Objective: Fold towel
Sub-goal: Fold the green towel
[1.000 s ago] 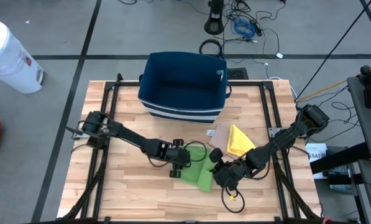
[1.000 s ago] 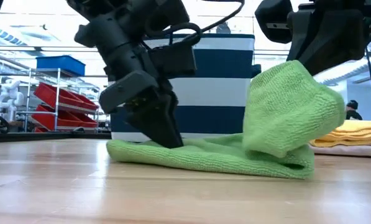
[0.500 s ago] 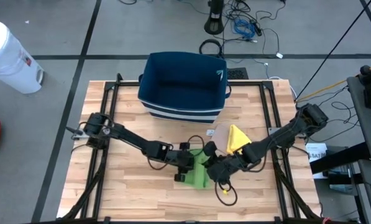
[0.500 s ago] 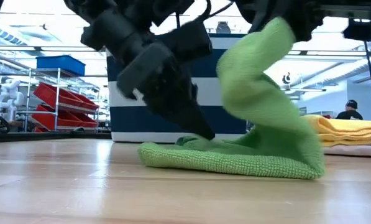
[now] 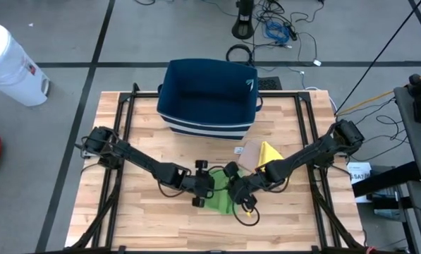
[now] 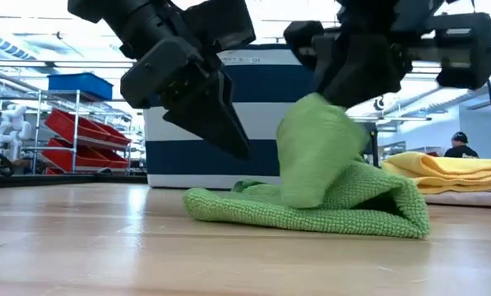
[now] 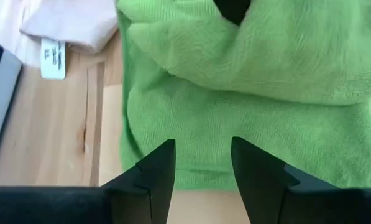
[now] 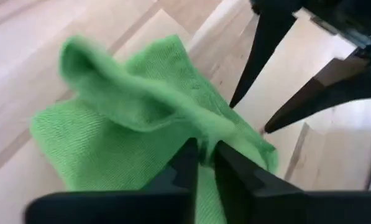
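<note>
Right, the wooden counter [image 5: 147,212] is filling the middle of the high view, and the big navy basket [image 5: 209,95] with white stripes is sitting at its far edge. Beside it, toward the right arm's side, a yellow cloth [image 5: 269,156] is lying on a pale beige one [image 5: 248,154], both just near the action.

Down in front of the basket, the green towel [image 5: 221,197] is resting on the counter between the two arms, with its lower layer lying flat. In the low view that towel [image 6: 327,201] is bunching up: one flap is rising off the flat part and hanging from above.

That's the right tool [image 8: 204,163] doing the lifting; its fingers are pressed almost together, pinching the raised fold of green cloth, and it is hovering above the towel's middle. From overhead the right tool [image 5: 237,188] is showing just at the towel's right edge.

The left tool [image 7: 202,163] is hanging just over the towel's near edge with its fingers spread and nothing between them. In the low view the left tool [image 6: 224,136] is pointing down at a slant, its tips clear of the cloth. Overhead, the left tool [image 5: 204,186] is sitting right beside its partner, the two nearly meeting over the towel.
</note>
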Controlling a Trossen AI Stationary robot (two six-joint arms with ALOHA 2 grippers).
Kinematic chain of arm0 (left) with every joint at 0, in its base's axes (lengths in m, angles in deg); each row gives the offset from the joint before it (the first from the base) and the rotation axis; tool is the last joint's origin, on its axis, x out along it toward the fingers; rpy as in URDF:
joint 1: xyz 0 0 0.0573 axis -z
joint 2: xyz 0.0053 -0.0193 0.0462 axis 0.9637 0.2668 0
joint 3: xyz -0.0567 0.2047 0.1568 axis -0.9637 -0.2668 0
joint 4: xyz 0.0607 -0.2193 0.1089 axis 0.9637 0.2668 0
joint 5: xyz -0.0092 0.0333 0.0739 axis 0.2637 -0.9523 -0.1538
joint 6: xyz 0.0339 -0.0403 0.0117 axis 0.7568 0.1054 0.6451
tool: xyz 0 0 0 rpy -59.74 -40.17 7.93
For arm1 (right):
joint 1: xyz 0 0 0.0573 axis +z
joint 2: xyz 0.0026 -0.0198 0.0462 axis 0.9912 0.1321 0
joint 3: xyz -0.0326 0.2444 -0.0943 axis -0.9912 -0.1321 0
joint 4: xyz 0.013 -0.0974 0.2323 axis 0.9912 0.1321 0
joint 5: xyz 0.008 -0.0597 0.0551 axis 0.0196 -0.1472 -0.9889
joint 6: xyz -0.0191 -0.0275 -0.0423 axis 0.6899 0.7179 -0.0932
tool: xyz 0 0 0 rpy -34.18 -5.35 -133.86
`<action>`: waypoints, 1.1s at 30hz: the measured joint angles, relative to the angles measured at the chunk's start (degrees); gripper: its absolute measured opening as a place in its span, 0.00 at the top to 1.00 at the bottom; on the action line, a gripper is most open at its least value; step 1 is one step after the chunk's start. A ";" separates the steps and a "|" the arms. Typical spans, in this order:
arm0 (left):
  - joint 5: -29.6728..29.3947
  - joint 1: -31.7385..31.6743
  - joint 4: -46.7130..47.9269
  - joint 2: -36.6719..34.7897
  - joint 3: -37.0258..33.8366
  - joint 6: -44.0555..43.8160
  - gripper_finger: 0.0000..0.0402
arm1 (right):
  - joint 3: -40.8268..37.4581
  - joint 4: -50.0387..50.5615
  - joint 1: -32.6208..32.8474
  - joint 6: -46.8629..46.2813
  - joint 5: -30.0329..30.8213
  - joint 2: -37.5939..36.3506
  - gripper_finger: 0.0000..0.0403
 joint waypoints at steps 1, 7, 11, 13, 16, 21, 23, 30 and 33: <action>-0.14 0.19 0.66 0.00 0.00 -0.52 0.59 | -0.02 -0.28 -0.33 0.03 -0.01 0.35 0.88; -0.30 0.76 4.03 0.00 0.00 -3.71 0.59 | -0.04 3.22 -1.80 -2.57 6.20 -0.05 0.62; -0.33 1.76 6.23 -0.42 0.02 -4.51 0.59 | -0.04 7.67 -1.34 -4.89 9.48 -3.38 0.50; -0.51 2.06 7.66 -0.60 0.00 -4.55 0.59 | -0.04 9.26 -0.89 -7.46 8.62 -4.90 0.49; -0.82 2.43 7.65 -0.71 0.00 -4.66 0.59 | -0.02 9.29 -0.23 -12.13 3.21 -5.98 0.50; -1.08 2.41 8.15 -0.72 0.00 -4.92 0.59 | 0.00 8.70 0.89 -14.86 0.00 -2.74 0.54; -1.70 2.41 8.29 -0.72 0.00 -5.68 0.59 | -0.02 7.98 1.01 -14.86 0.23 -0.49 0.56; -1.81 3.32 8.65 -0.72 0.02 -7.42 0.59 | -0.02 3.77 1.02 -14.81 3.42 5.35 0.63; -2.23 3.94 9.85 -0.72 0.02 -7.83 0.59 | -0.02 2.58 0.97 -13.43 4.76 5.93 0.67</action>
